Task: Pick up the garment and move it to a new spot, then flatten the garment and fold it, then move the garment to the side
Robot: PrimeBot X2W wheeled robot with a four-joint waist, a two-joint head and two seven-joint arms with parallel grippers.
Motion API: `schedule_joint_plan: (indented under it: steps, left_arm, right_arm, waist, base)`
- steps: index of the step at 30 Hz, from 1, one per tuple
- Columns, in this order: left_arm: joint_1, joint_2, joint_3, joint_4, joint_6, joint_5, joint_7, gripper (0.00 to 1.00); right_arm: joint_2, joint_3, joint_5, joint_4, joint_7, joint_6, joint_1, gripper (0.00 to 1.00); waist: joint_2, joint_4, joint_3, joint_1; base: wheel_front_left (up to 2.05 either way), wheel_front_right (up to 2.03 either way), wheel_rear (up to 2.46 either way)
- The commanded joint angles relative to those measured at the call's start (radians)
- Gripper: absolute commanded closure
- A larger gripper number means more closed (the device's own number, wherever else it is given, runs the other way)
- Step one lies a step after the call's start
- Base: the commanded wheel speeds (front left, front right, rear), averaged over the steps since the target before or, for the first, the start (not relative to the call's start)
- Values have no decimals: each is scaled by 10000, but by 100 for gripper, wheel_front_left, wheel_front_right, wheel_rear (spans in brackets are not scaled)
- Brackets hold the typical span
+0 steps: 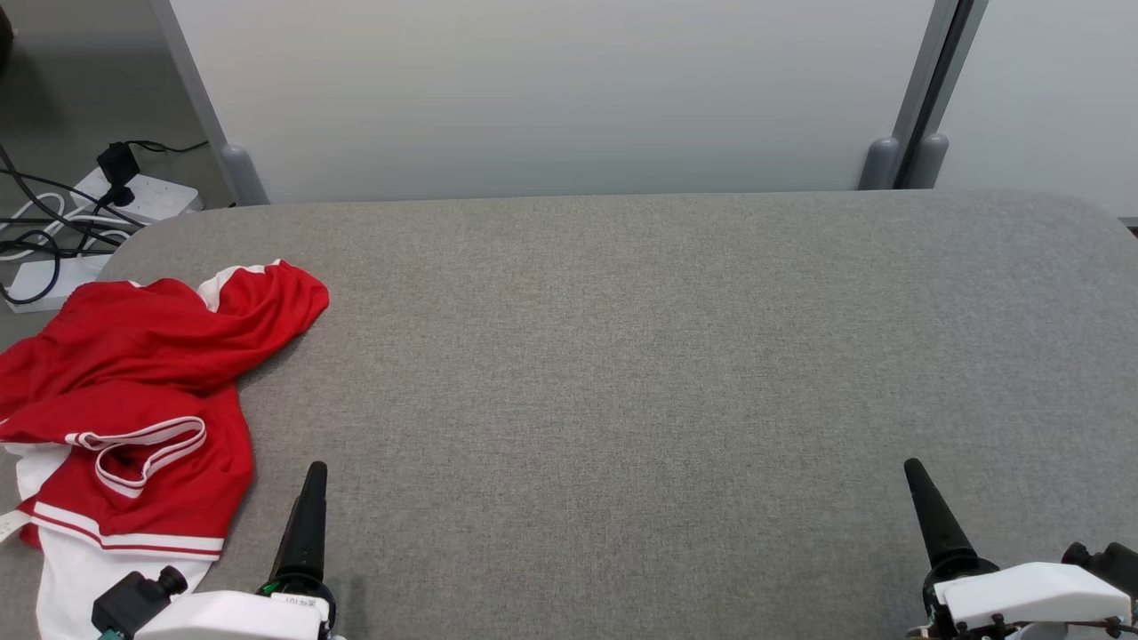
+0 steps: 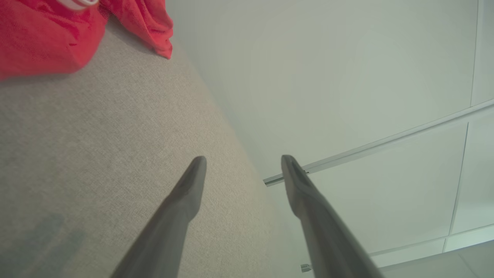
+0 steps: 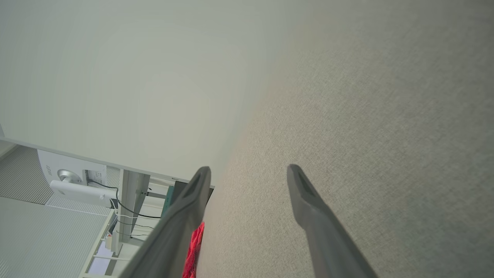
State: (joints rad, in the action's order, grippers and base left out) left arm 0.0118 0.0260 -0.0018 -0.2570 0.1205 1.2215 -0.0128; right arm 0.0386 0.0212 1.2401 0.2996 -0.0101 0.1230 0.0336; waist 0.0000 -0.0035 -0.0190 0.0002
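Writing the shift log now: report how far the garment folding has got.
Done: nothing yet; the red garment lies crumpled at the left edge of the table. In hand: nothing; the left claw and right claw are open and empty, clear of it. Left: pick it up, move it, flatten, fold, set aside.

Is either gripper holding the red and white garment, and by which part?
Nothing is held. The left gripper and right gripper stand open, empty; the red and white garment lies untouched.

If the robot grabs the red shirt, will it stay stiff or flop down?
Probably floppy: the shirt lies crumpled in soft folds. Pushed, it would likely bunch up on the fabric-covered table, not slide.
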Motion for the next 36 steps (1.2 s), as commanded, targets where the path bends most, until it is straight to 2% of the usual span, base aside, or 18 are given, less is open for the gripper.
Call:
schedule_joint_plan:
  steps: [1,23,36]
  left_arm:
    - [-524,150,57,372,-36,-465,-119,0]
    - [-622,175,-402,869,-631,-3953,-764,0]
    - [-721,190,-581,1083,-880,-5398,-1145,0]
  right_arm:
    - [144,208,-402,-337,-145,46,437,0]
    - [214,992,-3208,-655,-790,54,677,0]
    - [248,1306,-4516,-785,-1171,59,794,0]
  waist:
    - [0,-1,-11,-1]
    - [0,-6,-93,-1]
    - [0,14,-165,-1]
  base:
    - [0,0,0]
    - [0,0,0]
    - [0,0,0]
